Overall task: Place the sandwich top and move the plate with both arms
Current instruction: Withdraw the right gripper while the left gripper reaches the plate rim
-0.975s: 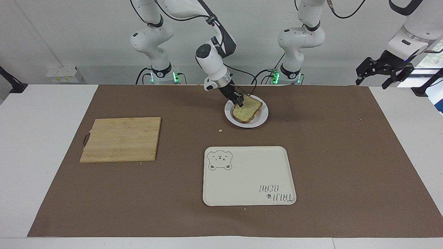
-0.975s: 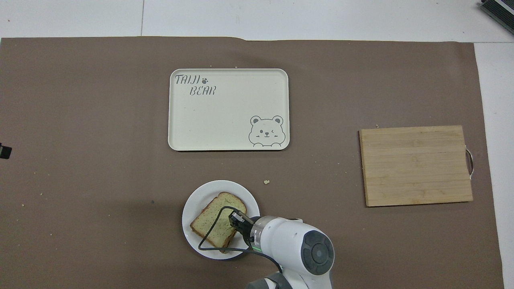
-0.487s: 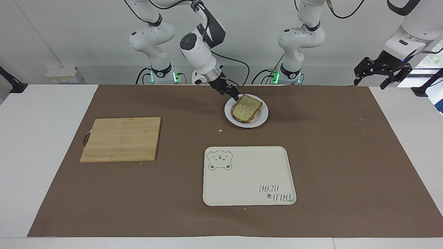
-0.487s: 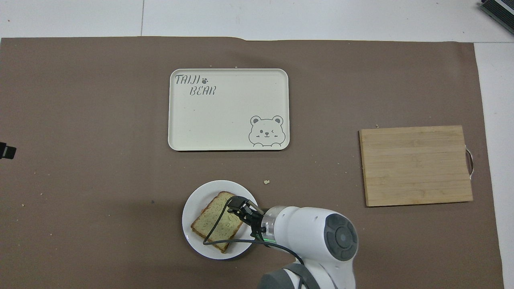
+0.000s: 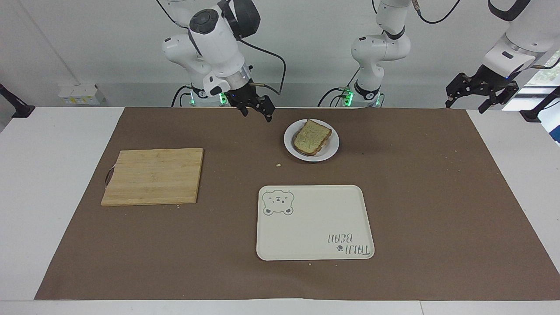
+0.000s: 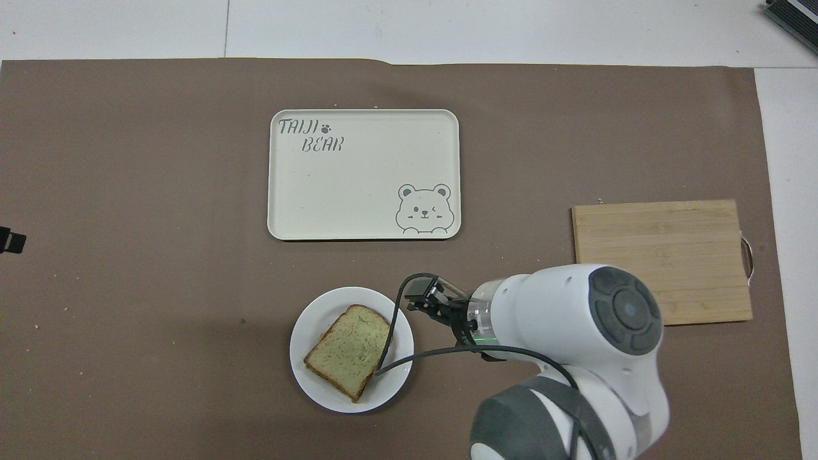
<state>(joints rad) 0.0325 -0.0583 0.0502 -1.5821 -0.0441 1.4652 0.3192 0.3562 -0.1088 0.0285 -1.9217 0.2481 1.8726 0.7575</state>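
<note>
The pale greenish bread slice with brown crust, the sandwich top [image 5: 311,137], lies stacked on the small round white plate [image 5: 333,150], nearer the robots than the cream bear-print tray [image 5: 315,222]. Our right gripper [image 5: 256,109] hangs over the brown mat beside the plate, jaws parted, empty. Left gripper [image 5: 480,92] waits off the table's end, open, empty. Next we judge both should pinch opposing rims, lifting level.

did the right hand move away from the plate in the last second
Yes. The right hand was down at the sandwich top on the plate; now it is raised clear of both, open, shifted toward the cutting board end of the table.
</note>
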